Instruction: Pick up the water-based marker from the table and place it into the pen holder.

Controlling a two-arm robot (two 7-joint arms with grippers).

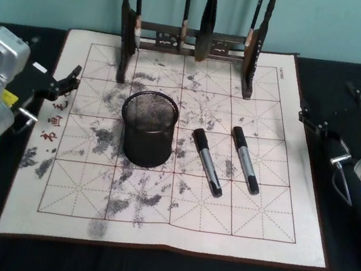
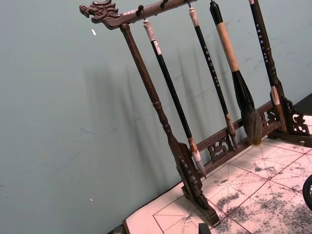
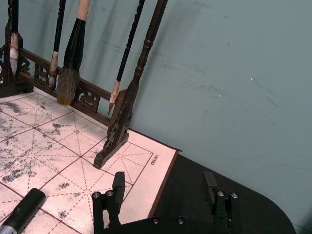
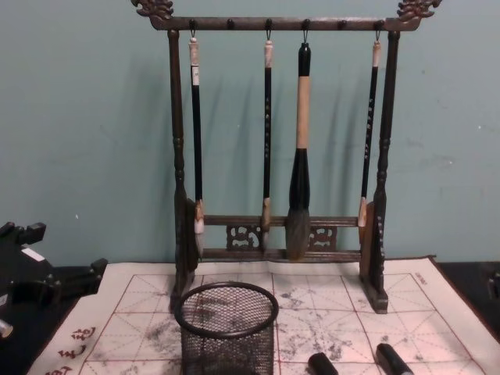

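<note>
Two black-and-grey water-based markers lie side by side on the ink-stained mat, one [image 1: 207,162] nearer the pen holder and one [image 1: 245,159] to its right; their ends show in the chest view [image 4: 320,364] [image 4: 391,359]. The pen holder [image 1: 148,129] [image 4: 226,328] is a round black mesh cup standing upright left of them. My left gripper [image 1: 64,83] hovers open at the mat's left edge. At the right edge my right gripper [image 1: 315,120] [image 3: 163,187] is open with nothing between its fingers, and a marker end [image 3: 22,212] shows off to its side.
A tall dark wooden brush rack [image 1: 188,40] [image 4: 281,133] with several hanging brushes stands at the back of the mat, against a teal wall. The gridded mat [image 1: 87,203] lies on a black table.
</note>
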